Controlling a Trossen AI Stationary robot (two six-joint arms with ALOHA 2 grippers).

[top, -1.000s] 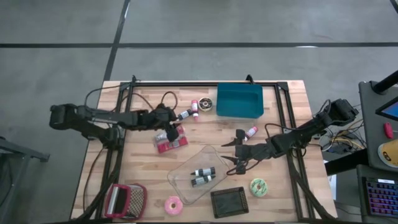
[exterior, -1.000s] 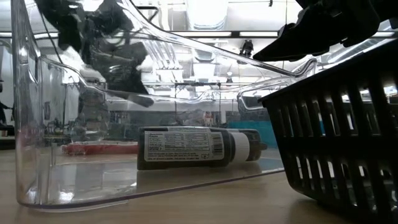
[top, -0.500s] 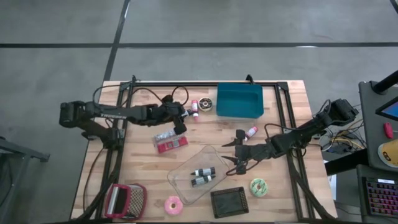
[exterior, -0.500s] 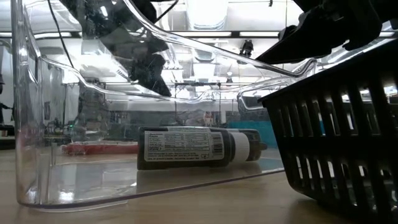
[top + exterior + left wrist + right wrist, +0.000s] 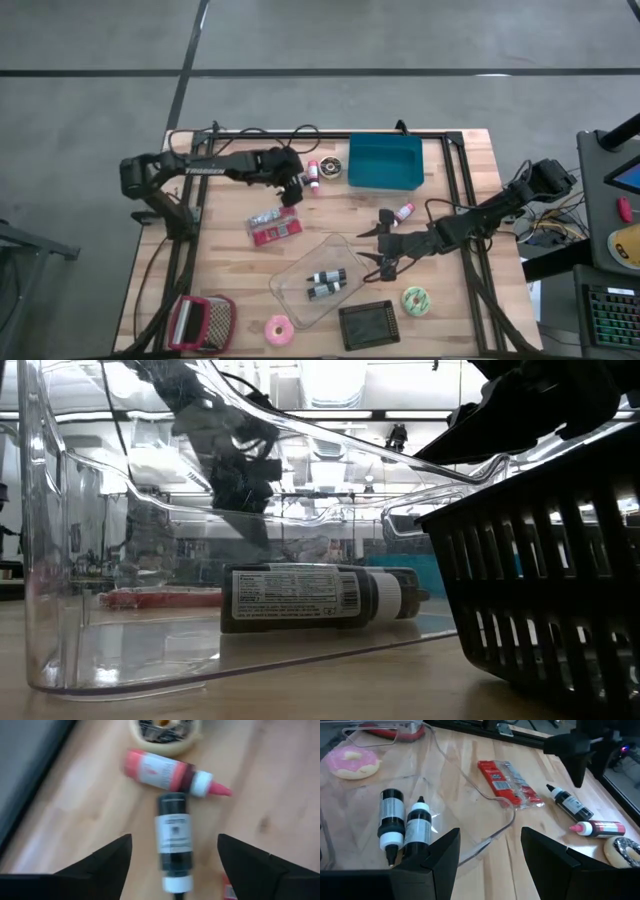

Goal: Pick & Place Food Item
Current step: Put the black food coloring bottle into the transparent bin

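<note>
risk sits mostly with the left gripper [image 5: 174, 851], whose fingers stand wide and empty above the dark bottle [image 5: 174, 837] lying flat on the wood near the far edge of the table [image 5: 470, 160]. a round bottle on its side will likely roll if one finger touches first, and the pink bottle [image 5: 172, 774] lies just beside its far end, so a drifting approach could nudge it or pinch both (the ring-shaped item [image 5: 166, 731] is near too). the red packet [image 5: 274, 226] lies nearby, between this bottle and the clear tray [image 5: 300, 262], which already holds two dark bottles [image 5: 326, 283]. the right gripper [image 5: 379, 245] hangs by the tray's far corner, fingers partly apart and empty, possibly crowding a drop there. blue bin [image 5: 385, 162], black basket [image 5: 367, 324] and two doughnuts [image 5: 277, 328] stand well apart.
</note>
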